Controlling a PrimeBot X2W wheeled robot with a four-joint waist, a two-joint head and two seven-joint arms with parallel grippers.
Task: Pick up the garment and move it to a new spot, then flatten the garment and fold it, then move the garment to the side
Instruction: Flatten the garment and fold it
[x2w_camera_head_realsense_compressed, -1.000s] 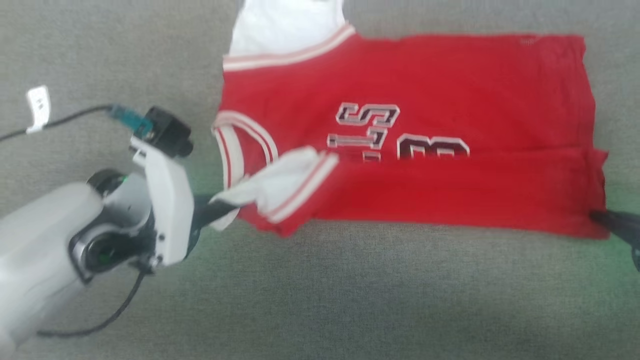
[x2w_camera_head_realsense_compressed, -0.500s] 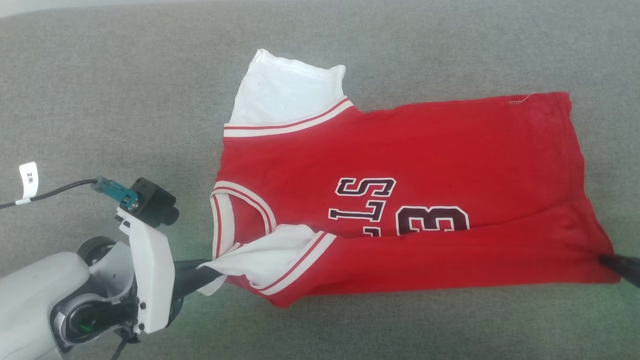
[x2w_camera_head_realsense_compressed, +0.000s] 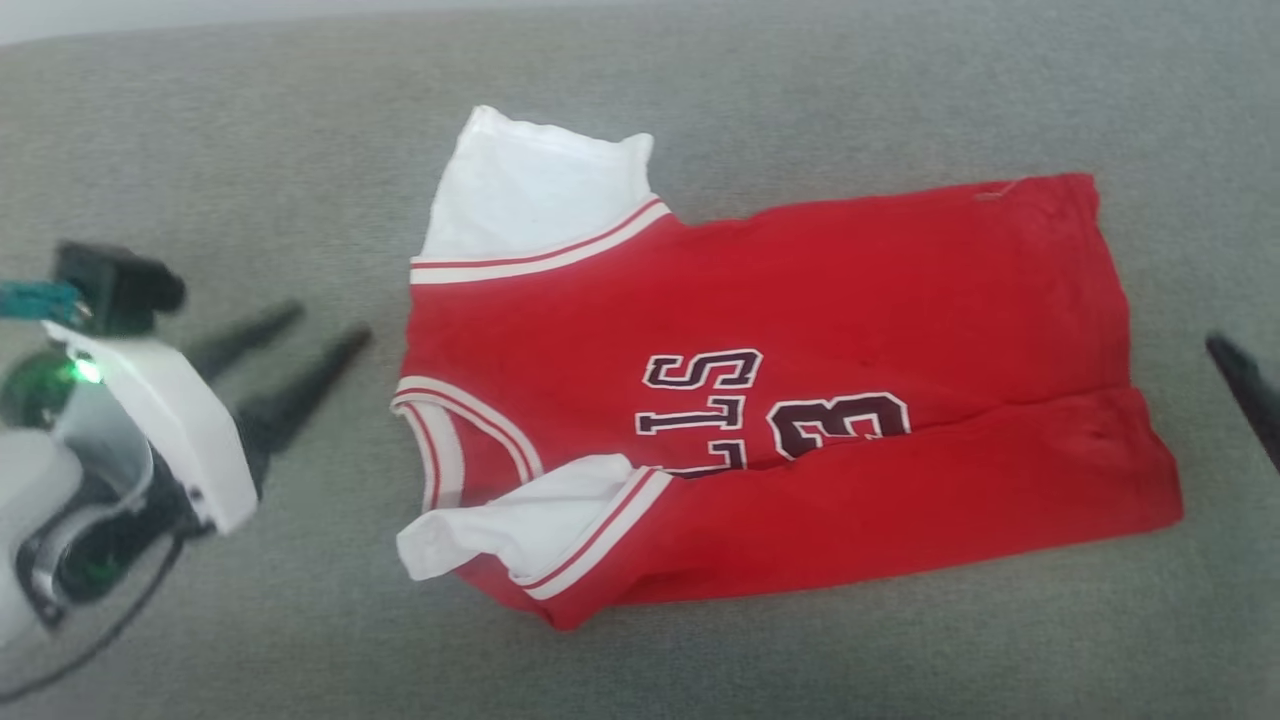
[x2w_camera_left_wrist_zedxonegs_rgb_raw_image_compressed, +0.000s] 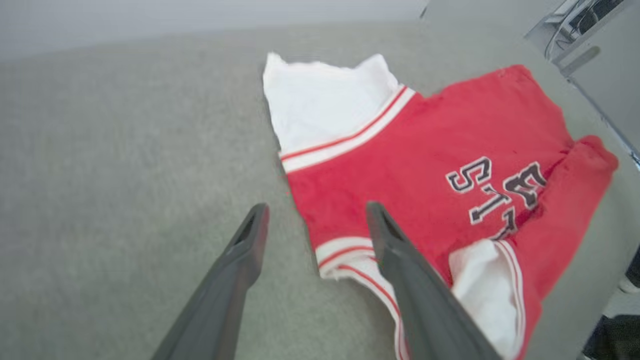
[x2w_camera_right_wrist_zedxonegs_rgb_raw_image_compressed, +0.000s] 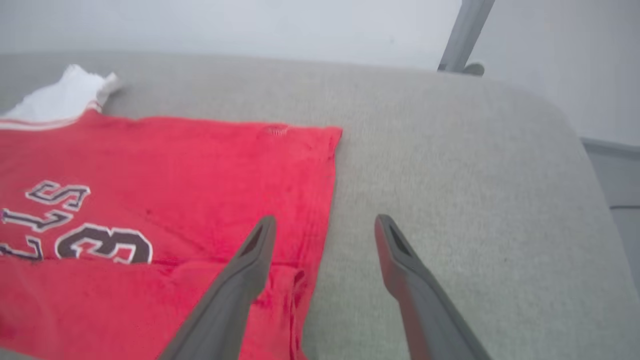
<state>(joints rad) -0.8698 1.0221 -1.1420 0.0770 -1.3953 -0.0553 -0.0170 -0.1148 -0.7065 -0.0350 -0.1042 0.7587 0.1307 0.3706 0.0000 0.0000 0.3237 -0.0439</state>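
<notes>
I'm mid-fold: near edge already turned over. Left gripper (x2w_camera_head_realsense_compressed: 330, 322) and right gripper (x2w_camera_right_wrist_zedxonegs_rgb_raw_image_compressed: 325, 220) both spread, empty; garment (x2w_camera_head_realsense_compressed: 850, 280) lies flat between them, apart from both. Next I'd regrip for the second fold.

This is looking like a lab or test room, not a home: a desk (x2w_camera_right_wrist_zedxonegs_rgb_raw_image_compressed: 475, 160) covered in grey cloth is standing before a bare pale wall (x2w_camera_right_wrist_zedxonegs_rgb_raw_image_compressed: 225, 25), a grey metal post (x2w_camera_right_wrist_zedxonegs_rgb_raw_image_compressed: 467, 30) is rising beyond its far right edge, and cables (x2w_camera_left_wrist_zedxonegs_rgb_raw_image_compressed: 592, 10) are trailing over pale equipment.
</notes>
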